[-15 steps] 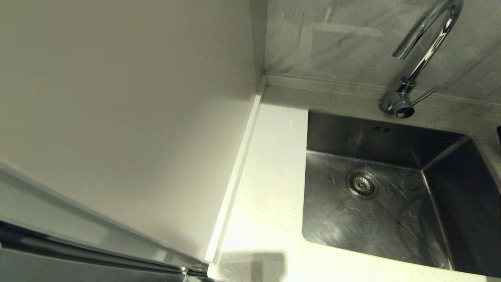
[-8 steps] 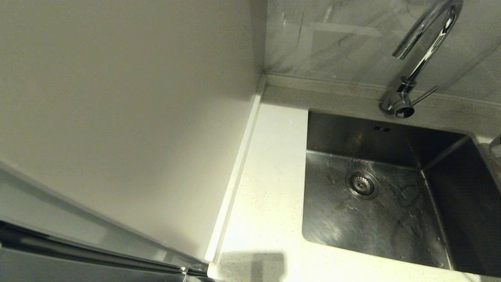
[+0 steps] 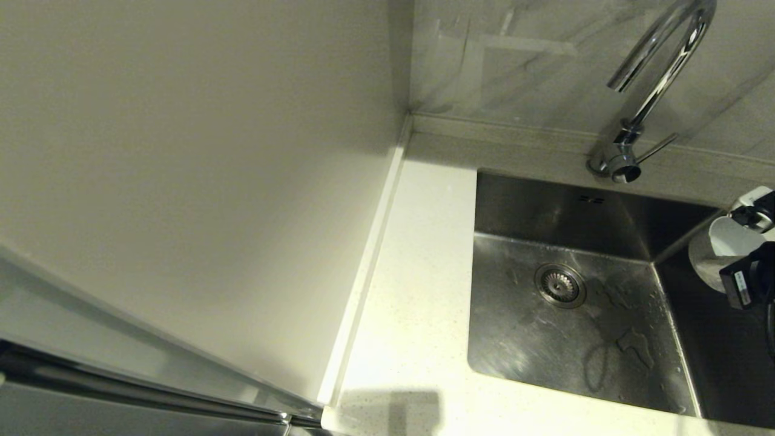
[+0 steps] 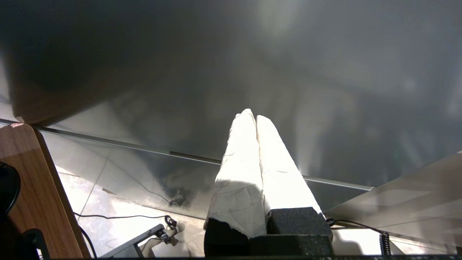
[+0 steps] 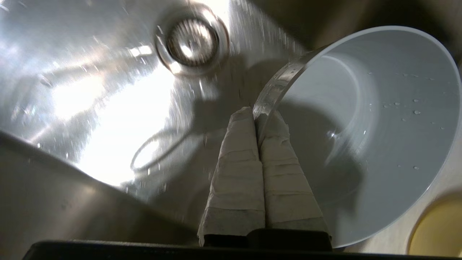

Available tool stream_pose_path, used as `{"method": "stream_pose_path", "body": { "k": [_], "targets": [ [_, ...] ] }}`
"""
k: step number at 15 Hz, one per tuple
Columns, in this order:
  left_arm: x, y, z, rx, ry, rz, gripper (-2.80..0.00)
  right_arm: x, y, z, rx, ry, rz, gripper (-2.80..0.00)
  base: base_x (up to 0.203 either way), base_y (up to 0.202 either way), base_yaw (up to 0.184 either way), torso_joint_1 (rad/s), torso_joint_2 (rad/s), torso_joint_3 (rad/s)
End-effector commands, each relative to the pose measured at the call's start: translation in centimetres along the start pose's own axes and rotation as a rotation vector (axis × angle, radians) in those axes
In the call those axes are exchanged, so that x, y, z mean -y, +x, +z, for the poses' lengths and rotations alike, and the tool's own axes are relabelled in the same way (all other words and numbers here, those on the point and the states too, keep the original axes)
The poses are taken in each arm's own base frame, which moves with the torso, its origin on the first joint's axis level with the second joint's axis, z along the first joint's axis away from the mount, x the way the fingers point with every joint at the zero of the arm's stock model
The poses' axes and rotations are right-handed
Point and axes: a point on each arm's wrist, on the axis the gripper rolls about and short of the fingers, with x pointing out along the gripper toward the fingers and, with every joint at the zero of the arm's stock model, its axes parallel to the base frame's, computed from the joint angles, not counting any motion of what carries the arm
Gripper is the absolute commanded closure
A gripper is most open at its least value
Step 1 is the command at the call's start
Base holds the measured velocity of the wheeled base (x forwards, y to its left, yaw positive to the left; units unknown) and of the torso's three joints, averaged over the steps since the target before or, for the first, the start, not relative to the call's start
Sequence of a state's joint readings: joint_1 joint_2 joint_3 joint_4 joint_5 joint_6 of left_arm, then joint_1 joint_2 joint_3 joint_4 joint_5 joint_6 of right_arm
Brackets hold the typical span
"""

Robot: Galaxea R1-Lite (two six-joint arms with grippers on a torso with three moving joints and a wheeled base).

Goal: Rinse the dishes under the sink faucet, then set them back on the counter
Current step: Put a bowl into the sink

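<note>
A: What is getting cut off here?
B: The right gripper [image 3: 754,242] is showing only partly at the right edge of the head view, and the tap [image 3: 651,91] is running out at the top. A yellowish dish [image 5: 438,231] is peeking in at a corner of the right wrist view.
A: And the bowl?
B: The white bowl [image 5: 375,130] is tilting on its side over the right part of the sink [image 3: 533,339], with drops clinging inside.
A: How is it being held?
B: The right gripper's fingers [image 5: 236,173] are pinching its rim, closed tight on it.
A: The other arm?
B: The left gripper [image 4: 255,119] is hanging parked below the counter [image 3: 418,290], fingers pressed together, gripping nothing.
</note>
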State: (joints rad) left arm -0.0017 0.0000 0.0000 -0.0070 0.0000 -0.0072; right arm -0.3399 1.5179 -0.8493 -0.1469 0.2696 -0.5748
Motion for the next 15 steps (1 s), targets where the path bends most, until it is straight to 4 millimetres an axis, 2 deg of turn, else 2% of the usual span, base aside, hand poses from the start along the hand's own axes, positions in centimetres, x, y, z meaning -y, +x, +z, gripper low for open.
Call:
{"method": "stream_pose_path", "body": {
  "k": [1,4,11,15],
  "targets": [
    [0.0,0.0,-0.1,-0.002,0.000,0.000,0.00,-2.6,-0.6,1.5,0.131,-0.092,-0.016,0.00,0.000,0.000,0.000,0.000,0.00,0.000],
    [0.0,0.0,-0.1,-0.002,0.000,0.000,0.00,-4.0,1.5,1.1,0.102,-0.155,-0.079,0.00,0.000,0.000,0.000,0.000,0.00,0.000],
    [0.0,0.0,-0.1,-0.001,0.000,0.001,0.00,-4.2,6.8,-2.0,-0.140,-0.190,-0.113,0.00,0.000,0.000,0.000,0.000,0.00,0.000],
    [0.0,0.0,-0.1,-0.002,0.000,0.000,0.00,-4.1,10.5,-2.7,-0.246,-0.216,-0.105,0.00,0.000,0.000,0.000,0.000,0.00,0.000]
  ]
}}
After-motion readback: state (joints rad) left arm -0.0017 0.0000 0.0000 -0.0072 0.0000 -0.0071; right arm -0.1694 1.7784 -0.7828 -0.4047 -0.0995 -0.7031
